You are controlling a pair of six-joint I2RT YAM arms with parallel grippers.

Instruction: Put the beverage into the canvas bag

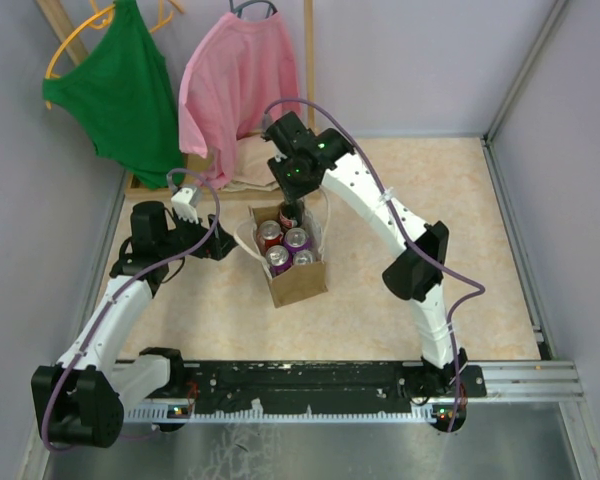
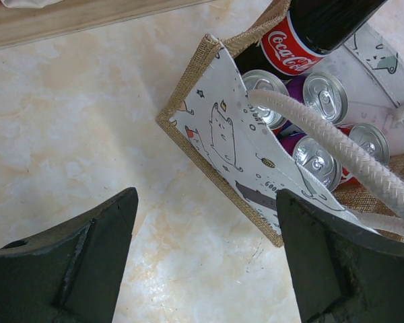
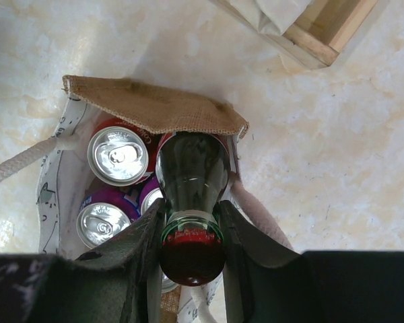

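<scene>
The tan canvas bag (image 1: 298,283) stands mid-table with several cans (image 1: 283,246) inside. My right gripper (image 1: 292,186) is shut on the neck of a dark Coca-Cola bottle (image 3: 192,178), whose lower part is inside the bag at its far corner. In the right wrist view the fingers (image 3: 136,259) clamp the bottle just below its red cap (image 3: 192,256). The bottle's red label (image 2: 291,46) shows in the left wrist view above the bag's printed lining (image 2: 237,141) and rope handle (image 2: 337,151). My left gripper (image 1: 212,243) is open and empty over bare table just left of the bag.
A green top (image 1: 120,90) and a pink shirt (image 1: 235,85) hang at the back left. A wooden rack base (image 3: 326,30) with folded cloth lies behind the bag. Grey walls close in both sides.
</scene>
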